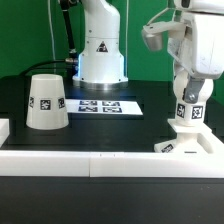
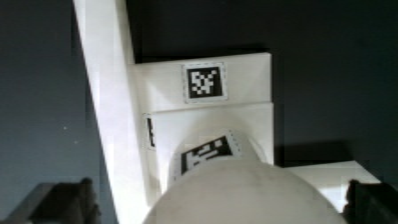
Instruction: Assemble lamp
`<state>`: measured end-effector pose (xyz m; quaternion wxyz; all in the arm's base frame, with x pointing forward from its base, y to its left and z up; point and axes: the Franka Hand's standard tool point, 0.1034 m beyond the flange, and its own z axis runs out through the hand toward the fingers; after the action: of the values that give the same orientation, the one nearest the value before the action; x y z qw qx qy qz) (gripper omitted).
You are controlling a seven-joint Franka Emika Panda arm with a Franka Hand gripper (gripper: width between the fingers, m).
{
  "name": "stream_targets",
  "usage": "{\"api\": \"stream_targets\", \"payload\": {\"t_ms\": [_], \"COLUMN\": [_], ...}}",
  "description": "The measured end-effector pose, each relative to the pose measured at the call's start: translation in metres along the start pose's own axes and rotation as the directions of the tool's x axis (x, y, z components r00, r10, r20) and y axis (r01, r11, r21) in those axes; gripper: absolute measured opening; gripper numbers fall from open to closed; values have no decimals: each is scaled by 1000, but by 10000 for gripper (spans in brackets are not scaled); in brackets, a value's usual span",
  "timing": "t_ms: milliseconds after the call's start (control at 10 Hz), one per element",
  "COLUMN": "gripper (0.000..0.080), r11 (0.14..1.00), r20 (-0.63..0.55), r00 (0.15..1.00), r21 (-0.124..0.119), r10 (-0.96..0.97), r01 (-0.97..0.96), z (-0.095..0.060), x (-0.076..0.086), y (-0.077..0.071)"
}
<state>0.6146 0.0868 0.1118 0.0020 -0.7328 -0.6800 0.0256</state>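
Note:
The flat square lamp base lies at the exterior view's right, against the white wall; its tag shows in the wrist view. The bulb stands upright on the base, and its round top fills the near part of the wrist view. My gripper is straight above, with its dark fingers on either side of the bulb. The jaws stand wide, with a gap showing on one side. The tapered shade stands mouth down at the exterior view's left, far from the gripper.
The white robot pedestal stands at the back centre. The marker board lies in front of it. A low white wall runs along the table's front and beside the base.

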Motion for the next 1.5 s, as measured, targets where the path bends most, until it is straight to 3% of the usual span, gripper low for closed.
{"api": "stream_targets", "payload": {"t_ms": [100, 300, 500, 600, 700, 900, 1100, 1200, 1400, 1500], "gripper": [676, 312, 60, 60, 12, 4, 2, 2, 224, 224], "r11": [1000, 1000, 1000, 1000, 1000, 1000, 999, 999, 999, 1000], "r20": [0, 1, 1, 1, 1, 0, -6, -5, -5, -5], "r00": [1000, 1000, 1000, 1000, 1000, 1000, 1000, 1000, 1000, 1000], "r21": [0, 1, 2, 2, 2, -1, -24, -18, -16, -15], "r10": [1, 6, 12, 14, 17, 14, 22, 29, 28, 26], "r01": [-1, -6, -12, -14, -17, -14, -22, -29, -28, -26], "z": [0, 1, 1, 1, 1, -1, -4, 0, 3, 3], "x": [-1, -3, -5, -6, -6, -14, -18, -20, -20, -22], "y": [0, 0, 1, 1, 1, 3, 5, 3, 3, 4]}}
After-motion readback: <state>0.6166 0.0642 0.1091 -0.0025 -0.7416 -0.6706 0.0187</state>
